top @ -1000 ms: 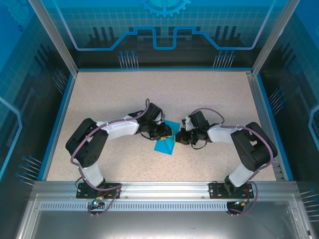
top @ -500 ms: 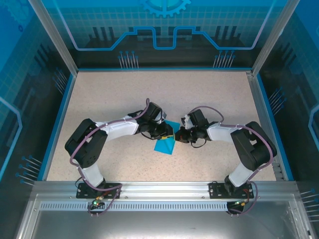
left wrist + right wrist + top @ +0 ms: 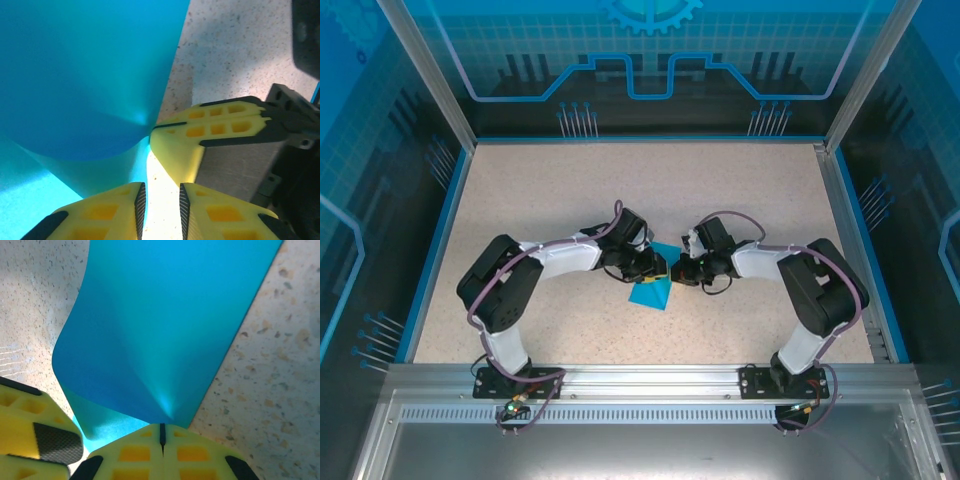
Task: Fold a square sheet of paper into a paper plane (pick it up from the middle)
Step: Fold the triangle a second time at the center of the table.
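The teal-blue square sheet of paper [image 3: 651,292] lies mid-table between both arms, one part bent up off the tabletop. In the right wrist view the paper [image 3: 165,325] curves upward, and my right gripper [image 3: 161,429] is shut on its near edge. My left gripper [image 3: 161,189] stands open by a narrow gap; bare table shows between its pads, and the paper [image 3: 85,75] bulges just left of them. The right gripper's yellow fingers [image 3: 215,127] pinch the sheet right ahead. From above, left gripper [image 3: 660,266] and right gripper [image 3: 679,270] almost touch.
The speckled tabletop [image 3: 570,190] has free room toward the far side and both sides. Blue-edged enclosure walls [image 3: 448,220] ring it, and an aluminium rail [image 3: 650,380] with the arm bases runs along the near edge.
Both grippers and the pinched paper have stayed practically in place, and the right arm has drawn in a little. The grip is unchanged.
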Action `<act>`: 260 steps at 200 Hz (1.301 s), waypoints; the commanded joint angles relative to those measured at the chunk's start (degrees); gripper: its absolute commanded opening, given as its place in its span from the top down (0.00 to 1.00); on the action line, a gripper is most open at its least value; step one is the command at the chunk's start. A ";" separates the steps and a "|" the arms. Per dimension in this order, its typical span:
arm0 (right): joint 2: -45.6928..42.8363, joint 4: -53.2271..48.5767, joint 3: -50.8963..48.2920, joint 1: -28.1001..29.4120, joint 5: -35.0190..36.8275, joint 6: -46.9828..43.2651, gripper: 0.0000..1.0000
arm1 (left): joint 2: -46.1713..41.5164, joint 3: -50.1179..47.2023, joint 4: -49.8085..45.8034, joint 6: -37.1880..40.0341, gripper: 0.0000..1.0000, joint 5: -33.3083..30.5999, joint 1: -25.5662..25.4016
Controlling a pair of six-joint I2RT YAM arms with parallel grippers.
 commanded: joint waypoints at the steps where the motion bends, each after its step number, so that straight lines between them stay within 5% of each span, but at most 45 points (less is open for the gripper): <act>1: 1.23 -1.65 1.51 0.14 0.58 -1.21 0.99 | 1.16 0.85 -0.71 0.58 0.72 1.34 0.43; 260: 1.70 -4.97 3.26 0.31 1.41 -1.91 0.99 | 3.75 0.85 -0.89 1.12 0.72 2.87 0.37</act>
